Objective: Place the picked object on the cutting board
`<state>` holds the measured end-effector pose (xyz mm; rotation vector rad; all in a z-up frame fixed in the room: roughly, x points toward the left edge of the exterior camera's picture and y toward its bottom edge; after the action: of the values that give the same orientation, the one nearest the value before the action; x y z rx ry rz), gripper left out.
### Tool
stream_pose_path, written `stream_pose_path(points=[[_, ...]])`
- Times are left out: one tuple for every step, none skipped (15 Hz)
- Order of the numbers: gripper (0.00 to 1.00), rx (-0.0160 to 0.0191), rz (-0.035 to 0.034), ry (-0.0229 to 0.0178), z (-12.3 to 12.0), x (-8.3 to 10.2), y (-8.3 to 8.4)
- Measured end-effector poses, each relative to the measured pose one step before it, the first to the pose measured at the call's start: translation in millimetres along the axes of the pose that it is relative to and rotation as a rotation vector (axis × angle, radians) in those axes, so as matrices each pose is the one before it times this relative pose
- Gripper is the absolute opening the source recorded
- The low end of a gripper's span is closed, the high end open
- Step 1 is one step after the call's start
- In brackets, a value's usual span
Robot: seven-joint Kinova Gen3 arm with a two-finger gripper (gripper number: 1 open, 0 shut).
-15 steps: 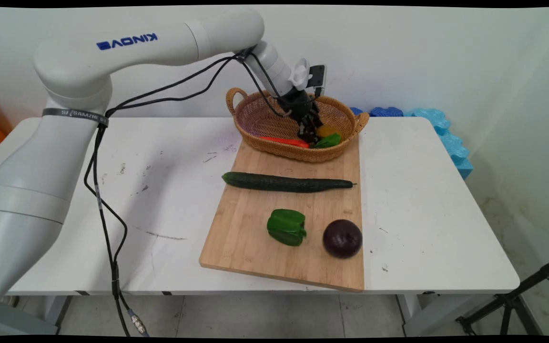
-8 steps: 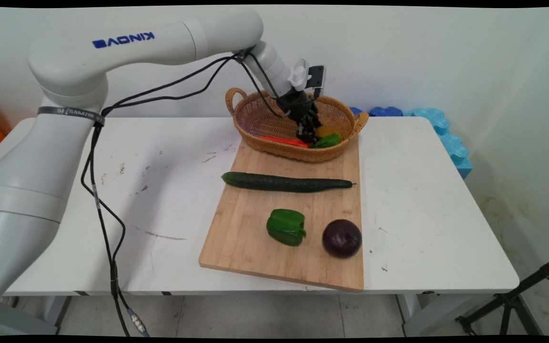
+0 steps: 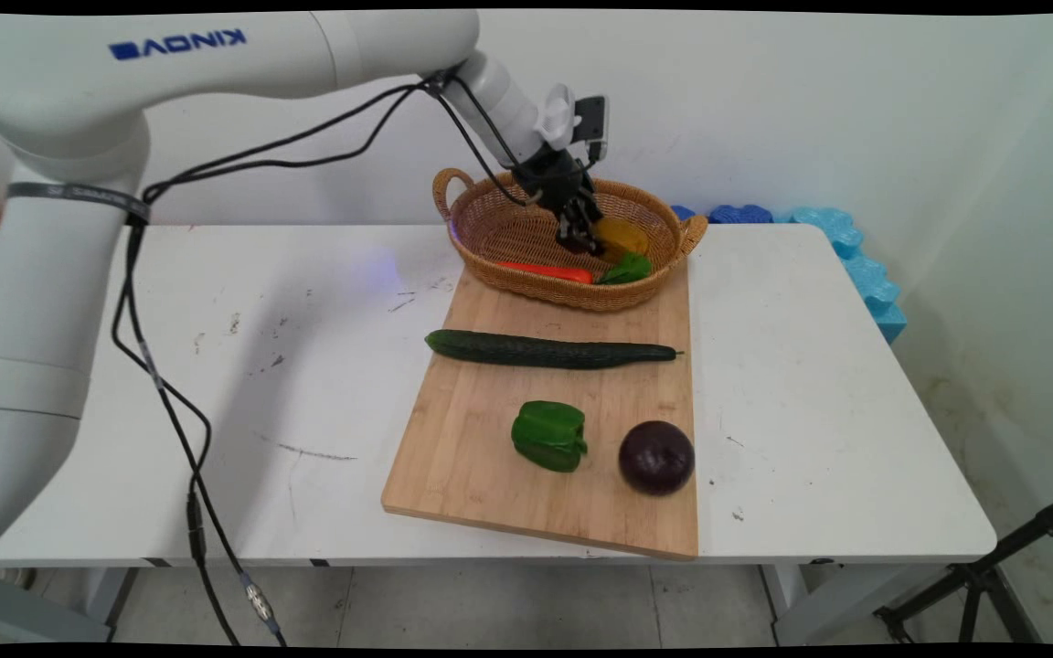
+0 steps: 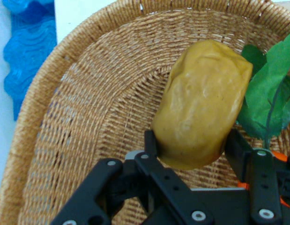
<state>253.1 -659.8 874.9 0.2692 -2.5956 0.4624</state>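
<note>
Black gripper [image 3: 581,239] [image 4: 194,152] clamped on a yellow potato [image 3: 620,236] [image 4: 201,105], lifted inside the wicker basket [image 3: 490,239] [image 4: 79,122] at the tabletop's far edge, beside green leaves [image 3: 629,269] [image 4: 271,93].

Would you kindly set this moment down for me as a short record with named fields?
claw: claw shut on yellow potato, inside the basket
also in basket: red pepper, green leaf
basket position: far end of cutting board
on board: cucumber lying crosswise; green pepper beside purple onion nearer the camera
surface: white table
behind table: blue foam
</note>
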Motion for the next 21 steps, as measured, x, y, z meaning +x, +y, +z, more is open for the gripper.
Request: stream_pose_path(points=[[0.0, 0.01285, -0.01213, 0.00085, -10.4, 0.8, 2.23], [0.0, 0.01009, -0.01103, 0.00105, -8.58, 0.2, 1.88], [0.0, 0.0091, -0.01072, 0.00059, -8.34, 0.13, 2.16], [0.0, 0.01091, -0.01302, 0.00143, -10.51, -0.15, 2.73], [0.0, 0.01058, -0.01419, 0.00143, -10.95, -0.34, 3.06], [0.0, 0.00811, -0.01197, 0.00089, -9.25, -0.54, 2.98], [0.0, 0.00557, -0.00785, 0.00069, -6.42, -0.63, 2.1], [0.0, 0.00756, -0.01255, 0.00103, -9.48, -0.84, 3.44], [0.0, 0.00863, -0.01448, 0.00074, -11.62, -1.43, 4.45], [0.0, 0.00794, -0.0156, 0.00045, -11.68, -2.04, 4.78], [0.0, 0.00642, -0.01584, -0.00001, -11.13, -2.12, 5.02], [0.0, 0.00533, -0.01402, 0.00014, -10.99, -2.1, 5.46], [0.0, 0.00328, -0.01524, -0.00077, -9.98, -2.66, 5.45], [0.0, 0.00153, -0.0166, -0.00122, -10.75, -3.05, 6.5], [0.0, -0.00183, -0.01379, -0.00195, -8.77, -3.18, 6.51], [0.0, -0.00364, -0.01607, -0.00182, -9.85, -3.34, 7.82], [0.0, -0.00634, -0.01605, -0.00307, -9.17, -4.2, 8.32], [0.0, -0.00689, -0.01381, -0.00307, -7.54, -4.12, 7.55], [0.0, -0.005, -0.00905, -0.00176, -4.78, -2.81, 5.02], [0.0, -0.00882, -0.01246, -0.00349, -6.4, -4.37, 7.69], [0.0, -0.01132, -0.01682, -0.00473, -7.27, -6.04, 9.41]])
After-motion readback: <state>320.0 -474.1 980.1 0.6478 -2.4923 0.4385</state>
